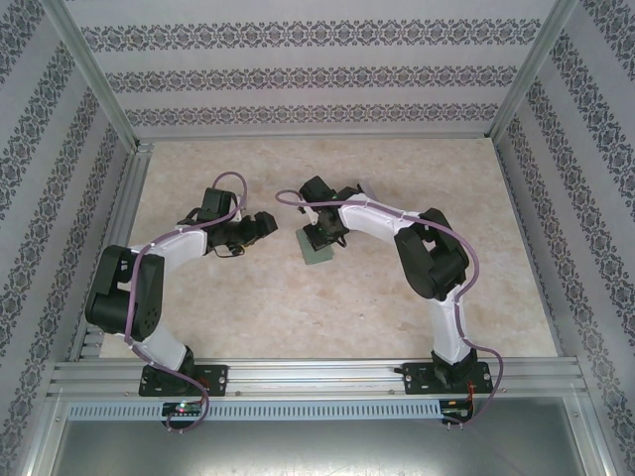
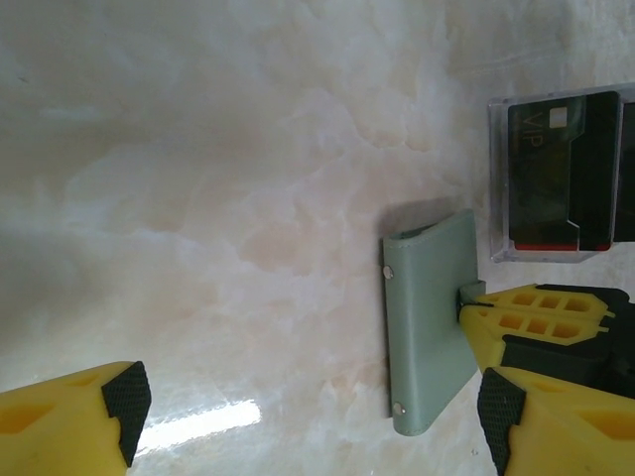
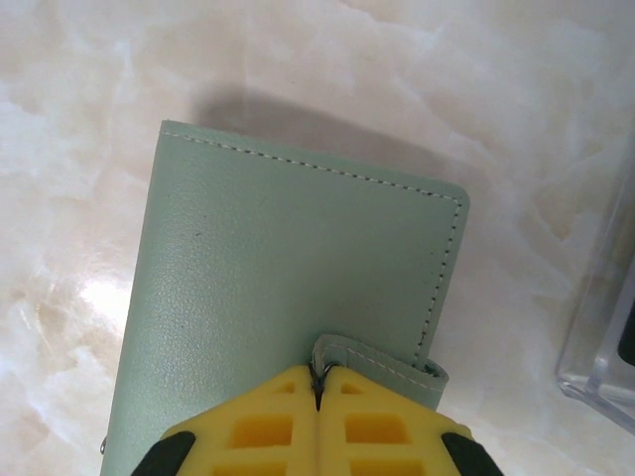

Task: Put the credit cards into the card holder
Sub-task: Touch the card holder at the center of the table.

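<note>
Nearest of all are the right arm's yellow fingers (image 3: 317,382), pressed tight together on the little snap tab that wraps round the edge of the sage-green card holder (image 3: 288,278). No gap shows between their tips, so they are closed and gripping the holder by that tab. From above, the holder sits on the pale marble-patterned counter (image 2: 198,198), about midway between the two arms and right under the right wrist. It looks folded shut, its stitched cover facing up and none of its inside on show. Whether it lies quite flat or is tipped up a little on one edge I cannot tell. The left arm's fingers (image 2: 310,407) stand wide apart, with bare counter between them and nothing held, and they point toward the holder from its other side, near it but not touching. Just beside the holder, toward the right arm's side, stands a clear plastic case (image 2: 499,198). The credit cards (image 2: 551,169) are in it: a dark one marked VIP at the front, with a red strip along its bottom edge. How many cards sit behind it I cannot make out. As I judge it, the job has barely begun. No card is out of the case, none is in the holder, and the holder is yet to be opened. Undoing the snap, spreading the holder, drawing the cards out and slipping them in are all left to do.
</note>
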